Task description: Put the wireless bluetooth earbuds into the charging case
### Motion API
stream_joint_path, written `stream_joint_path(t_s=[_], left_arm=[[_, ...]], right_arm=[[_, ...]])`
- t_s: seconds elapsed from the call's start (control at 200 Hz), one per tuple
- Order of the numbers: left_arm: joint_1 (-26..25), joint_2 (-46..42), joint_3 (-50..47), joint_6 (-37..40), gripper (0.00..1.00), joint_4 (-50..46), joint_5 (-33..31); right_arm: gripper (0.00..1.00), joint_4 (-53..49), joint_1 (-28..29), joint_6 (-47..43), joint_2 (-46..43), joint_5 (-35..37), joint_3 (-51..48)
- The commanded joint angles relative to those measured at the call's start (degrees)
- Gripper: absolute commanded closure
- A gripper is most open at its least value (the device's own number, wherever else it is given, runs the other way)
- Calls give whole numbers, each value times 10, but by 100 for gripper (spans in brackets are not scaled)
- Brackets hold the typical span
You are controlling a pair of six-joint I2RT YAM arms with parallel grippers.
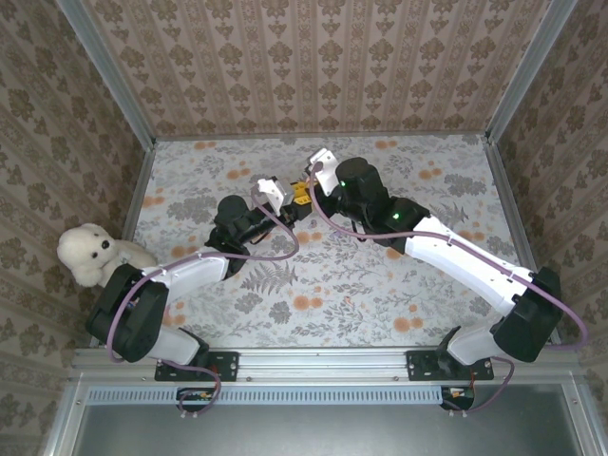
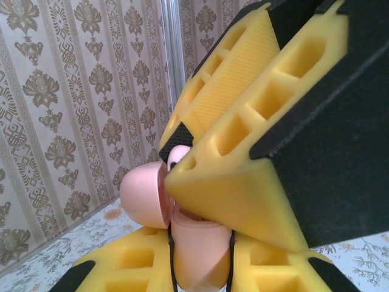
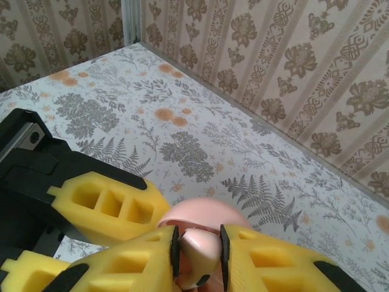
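We see our left jaws clamped on the pink charging case (image 2: 200,252), its lid open toward ten o'clock; our right jaws pinch an earbud (image 3: 197,252) beside that lid.

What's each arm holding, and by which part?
Left fingers clamp the glossy pink charging case by its base; right fingers pinch the small pale-pink earbud by its sides.

We see a charging case (image 2: 200,255) and earbud (image 3: 196,252) of smooth, glossy pink plastic. The right hand (image 3: 199,243) has fingers (image 2: 237,79) of matt, finely ribbed yellow plastic. The tabletop (image 3: 182,109) looks matt and printed, the teddy bear (image 1: 85,252) fluffy plush.
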Motion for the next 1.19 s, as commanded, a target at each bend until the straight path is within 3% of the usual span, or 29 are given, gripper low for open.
stream_joint_path(t_s=[0.0,0.335,0.625,0.815,1.19], left_arm=[[-6,1,16,-7,100,44,4],[-5,10,-4,-20,100,79,-11],[-5,19,-18,-28,100,99,-20],[-4,21,-23,-29,100,102,-22],[-3,29,-25,-33,100,119,-25]], right_arm=[[71,-37,12,1,17,-16,17],[67,-52,12,15,28,-13,36],[45,-78,9,41,28,-4,76],[36,-95,4,67,20,-17,104],[29,-137,-60,182,-19,-51,125]])
